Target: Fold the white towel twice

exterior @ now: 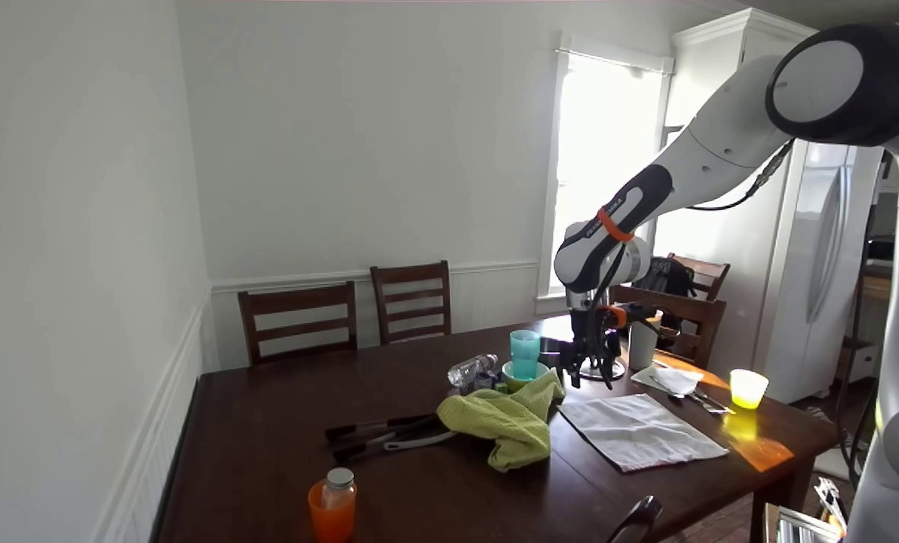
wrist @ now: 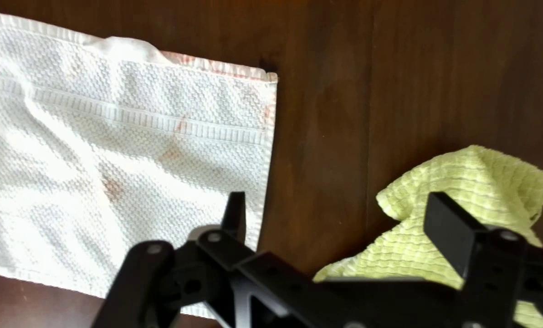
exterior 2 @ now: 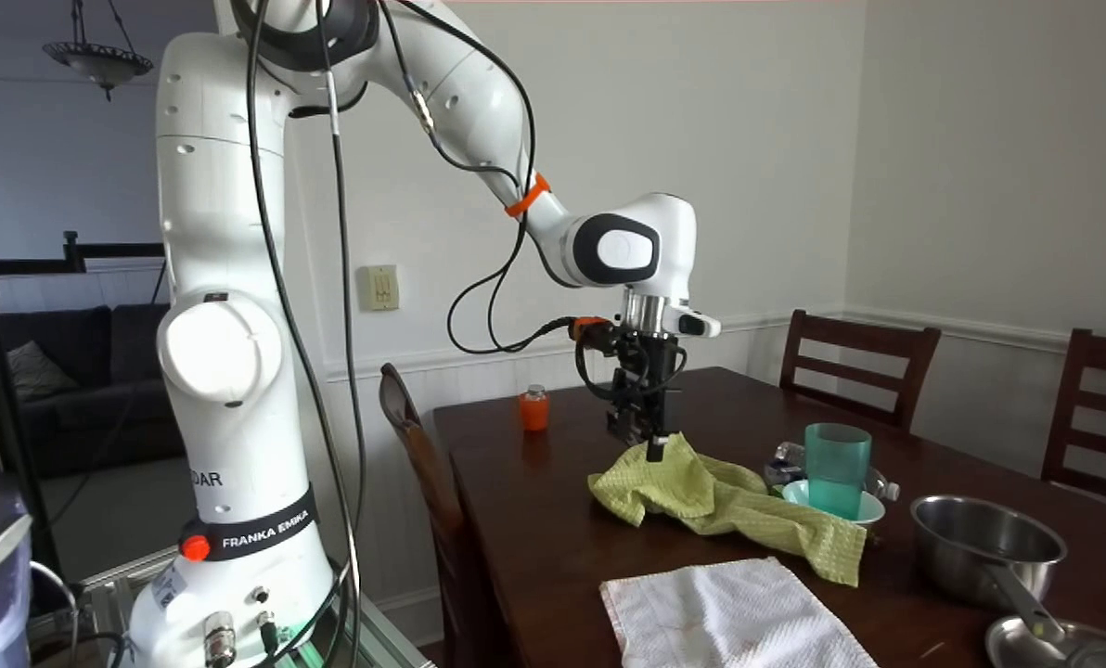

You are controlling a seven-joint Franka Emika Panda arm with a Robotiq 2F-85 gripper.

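Spread well apart, the fingers [wrist: 453,232] of the gripper [wrist: 337,200] are pointed down above the dark wooden table [wrist: 317,118], and a broad gap is left between them in the wrist view. To one side of the hand, the white towel [wrist: 130,150] is laid out flat, its near edge partly covered from sight by one finger. A roughly square shape is seen, creased and marked by a few reddish stains; whether layers are doubled beneath cannot be told. Below the opposite finger, a yellow-green cloth [wrist: 410,248] is bunched on the table and partly hidden by the hand.

Near the hand, a turquoise cup [exterior 2: 838,455] is seated in a bowl [exterior 2: 873,513], with a clear bottle [exterior: 470,369] just beside. Farther out from the hand than that cup, a saucepan [exterior 2: 941,552] is shown in an exterior view. Well apart from the hand, an orange cup [exterior: 332,520] is seen in both exterior views, with a lidded jar [exterior: 339,490] held inside.
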